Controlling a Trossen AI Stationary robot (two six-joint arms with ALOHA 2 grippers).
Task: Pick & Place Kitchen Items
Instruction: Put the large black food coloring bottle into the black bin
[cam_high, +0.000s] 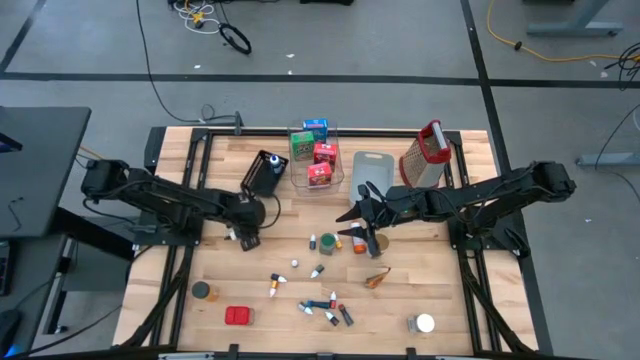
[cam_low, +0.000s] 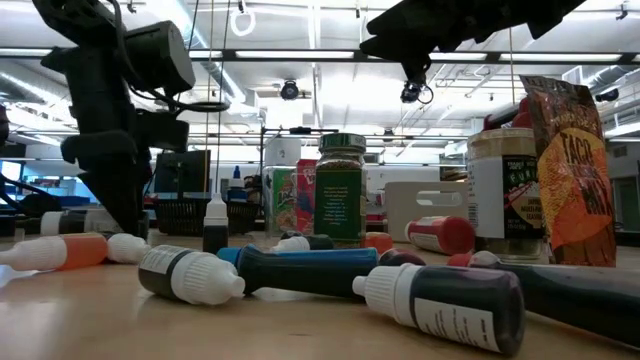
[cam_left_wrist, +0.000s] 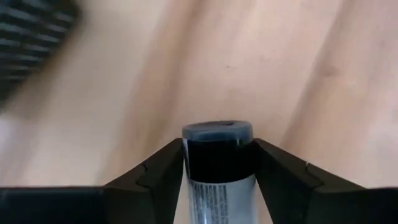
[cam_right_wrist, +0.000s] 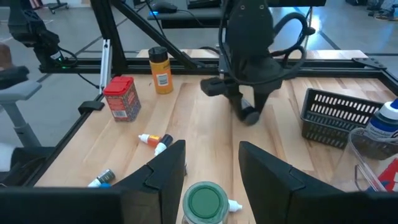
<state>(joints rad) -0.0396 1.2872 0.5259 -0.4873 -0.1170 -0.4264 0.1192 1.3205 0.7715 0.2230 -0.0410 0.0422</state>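
My left gripper (cam_high: 246, 238) is at the table's left-middle, just in front of the black basket (cam_high: 265, 172), shut on a small white-labelled bottle with a dark base (cam_left_wrist: 217, 155). The right wrist view shows that gripper with the bottle (cam_right_wrist: 251, 114) low over the wood. My right gripper (cam_high: 356, 228) hangs open over the middle. A green-lidded jar (cam_right_wrist: 206, 201) stands on the table below and between its fingers, untouched. Several small bottles (cam_high: 322, 305) lie on their sides toward the near edge. Red, green and blue boxes sit in the clear bin (cam_high: 318, 155). My left gripper pinches the small bottle between its two fingers, which press on opposite sides near the dark base (cam_left_wrist: 217, 171). The fingers slant steeply down and the bottle lies along them, base end foremost. I cannot tell whether the base touches the wood.
A tall metal grater (cam_high: 425, 155) and a grey-blue tray (cam_high: 372, 168) stand at the back right. A red tin (cam_high: 238, 316) and a brown jar (cam_high: 203, 291) stand near left. An orange packet (cam_high: 378, 277) and a white-lidded jar (cam_high: 424, 323) are near right.
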